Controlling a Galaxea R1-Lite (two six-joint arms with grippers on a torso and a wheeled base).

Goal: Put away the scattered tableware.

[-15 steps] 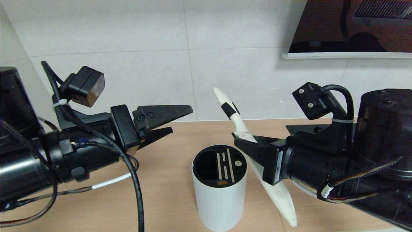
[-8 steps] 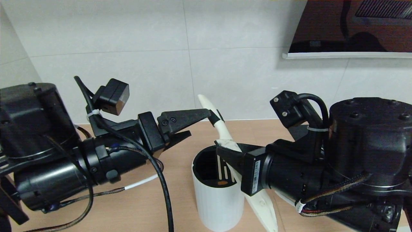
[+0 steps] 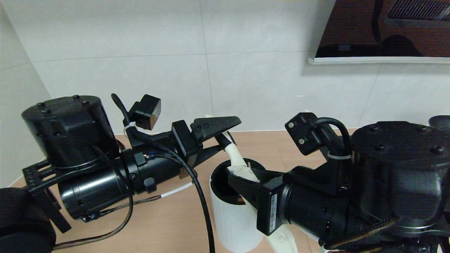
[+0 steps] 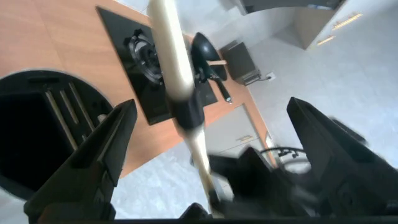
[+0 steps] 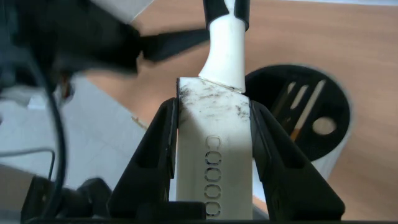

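Observation:
My right gripper (image 3: 240, 175) is shut on a white knife (image 3: 235, 159), tilted, its blade clamped between the fingers (image 5: 163, 149). The knife's handle with a black band (image 4: 186, 112) rises past the rim of a white cylindrical holder (image 3: 228, 218). My left gripper (image 3: 226, 135) is open, one finger (image 4: 102, 162) on each side of that handle, not pinching it. No utensils stand inside the holder (image 5: 301, 115). The knife's lower end (image 3: 281, 240) hangs beside the holder's wall, outside it.
The holder stands on a wooden counter (image 3: 165, 225) against a tiled wall. A black cooktop (image 4: 146, 74) lies farther along the counter, under a dark range hood (image 3: 386, 31).
Both arms have swung in toward the holder. The knife has moved left with my right gripper, over the holder's rim, and my open left gripper now straddles its handle.

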